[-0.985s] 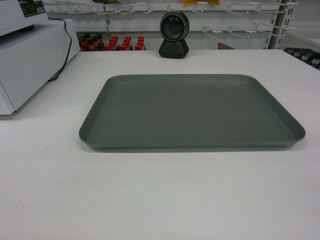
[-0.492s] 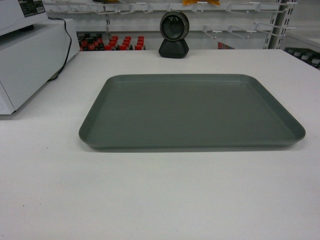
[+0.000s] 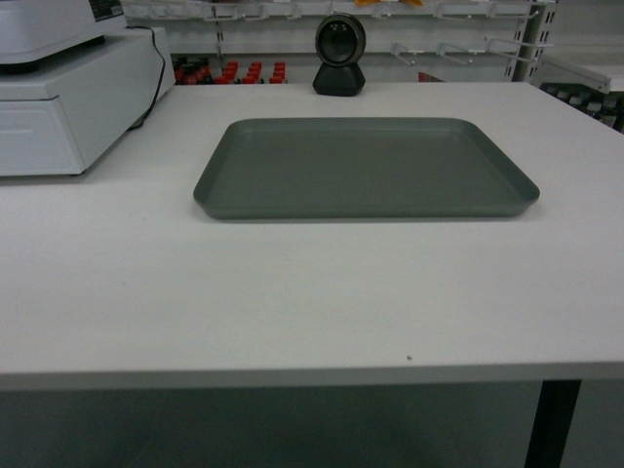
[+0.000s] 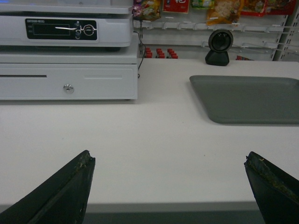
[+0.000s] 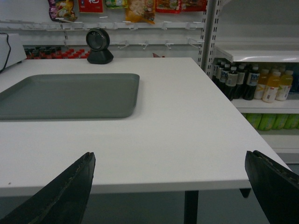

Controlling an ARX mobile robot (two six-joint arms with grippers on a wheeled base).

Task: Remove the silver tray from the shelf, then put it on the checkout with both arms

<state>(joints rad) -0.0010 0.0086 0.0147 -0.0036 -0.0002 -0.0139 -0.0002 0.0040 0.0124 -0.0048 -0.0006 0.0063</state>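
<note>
The silver tray [image 3: 366, 168] lies flat on the white checkout [image 3: 292, 292], in front of the black scanner [image 3: 339, 56]. No gripper touches it. In the left wrist view my left gripper [image 4: 168, 161] stands open over the counter's near edge, and the silver tray [image 4: 252, 99] lies ahead to its right. In the right wrist view my right gripper [image 5: 169, 161] is open too, with the silver tray [image 5: 70, 95] ahead to its left. Neither arm shows in the head view. The shelf [image 5: 259, 55] with bottles stands to the right of the counter.
A white cash register [image 3: 68, 93] sits on the counter's left, its cable running behind it. Rows of drink bottles [image 5: 252, 81] fill the shelves on the right. A black table leg [image 3: 552, 424] stands under the counter's front right. Snack bags [image 4: 224, 9] hang on the back wall.
The head view has pulled back from the counter: the tray looks smaller and farther, and the counter's front edge and leg have come into view. The tray itself has not moved.
</note>
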